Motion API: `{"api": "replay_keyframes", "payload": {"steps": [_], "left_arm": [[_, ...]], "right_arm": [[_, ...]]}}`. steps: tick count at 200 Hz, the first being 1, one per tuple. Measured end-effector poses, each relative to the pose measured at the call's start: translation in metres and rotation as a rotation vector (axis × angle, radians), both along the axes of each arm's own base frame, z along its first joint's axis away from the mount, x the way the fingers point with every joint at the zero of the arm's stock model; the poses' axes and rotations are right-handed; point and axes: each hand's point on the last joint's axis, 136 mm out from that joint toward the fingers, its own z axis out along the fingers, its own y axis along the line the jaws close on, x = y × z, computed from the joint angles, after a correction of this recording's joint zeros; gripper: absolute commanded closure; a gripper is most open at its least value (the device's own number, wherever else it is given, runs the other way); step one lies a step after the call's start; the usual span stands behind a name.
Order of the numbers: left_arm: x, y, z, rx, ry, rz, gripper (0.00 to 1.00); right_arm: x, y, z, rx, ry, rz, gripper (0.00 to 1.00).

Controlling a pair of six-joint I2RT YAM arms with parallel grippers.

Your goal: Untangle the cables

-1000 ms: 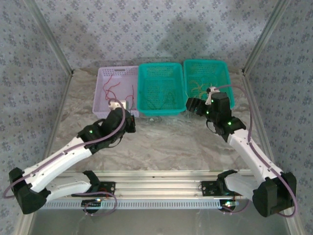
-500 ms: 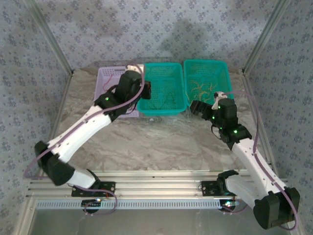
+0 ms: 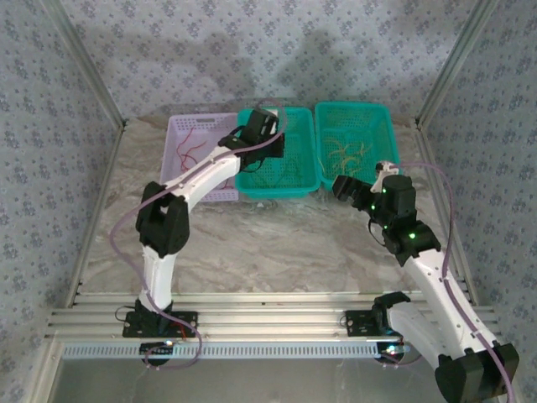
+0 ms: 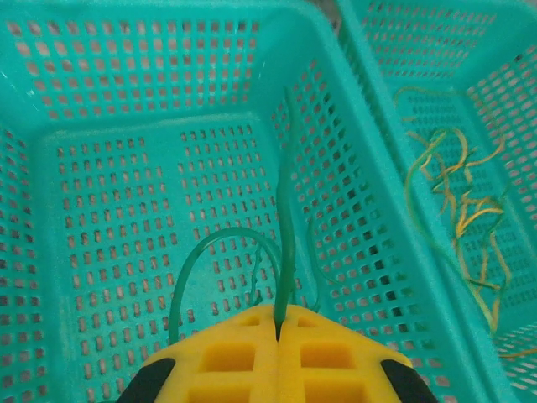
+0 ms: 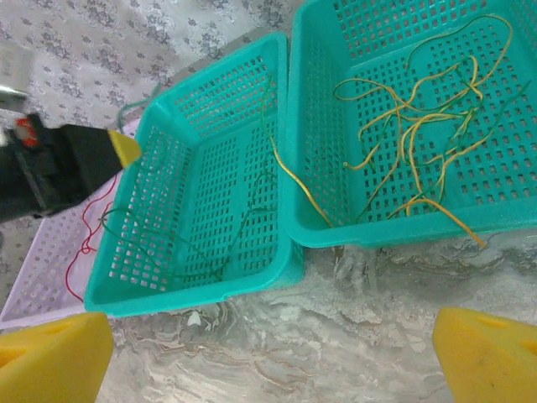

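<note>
My left gripper [image 4: 278,326] is shut on a thin green cable [image 4: 285,227] that rises from between its yellow fingers over the middle teal basket [image 4: 126,101]. From above, this gripper [image 3: 267,133] hangs over that basket's back half. More green cables [image 5: 210,252] lie on the basket floor. Yellow cables [image 5: 419,126] lie tangled in the right teal basket [image 5: 394,228]; one strand [image 5: 294,180] drapes over the rim between the two baskets. Red cables [image 3: 191,151] lie in the purple basket [image 3: 180,134]. My right gripper [image 5: 268,369] stands open and holds nothing, above the table in front of the baskets.
The three baskets stand side by side at the back of the marble-patterned table [image 3: 277,243]. Patterned walls and metal frame posts [image 3: 440,75] close in the sides and back. Bare table lies between the baskets and the arm bases.
My left arm has swung from in front of the purple basket up and right, over the middle teal basket. The right gripper has opened a little wider and drifted slightly right.
</note>
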Motion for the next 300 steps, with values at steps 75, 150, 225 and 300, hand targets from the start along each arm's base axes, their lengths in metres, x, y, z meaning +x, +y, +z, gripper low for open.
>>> {"api": "replay_keyframes", "payload": {"steps": [75,150,225,300], "left_arm": [[-0.004,-0.025,-0.056,0.064,0.097,-0.041,0.87],[-0.011,-0.032,-0.073,0.086,0.136,-0.048,0.59],[-0.024,-0.007,-0.004,0.082,0.014,-0.025,0.13],[-0.089,0.070,0.121,0.025,-0.262,0.109,0.00]], "right_arm": [[-0.004,-0.007,0.000,-0.005,0.002,-0.023,0.00],[-0.008,-0.014,-0.007,-0.019,0.033,-0.043,0.00],[-0.021,-0.071,0.017,-0.097,-0.066,-0.302,0.00],[-0.027,-0.147,-0.022,-0.410,-0.049,-0.610,0.00]]}}
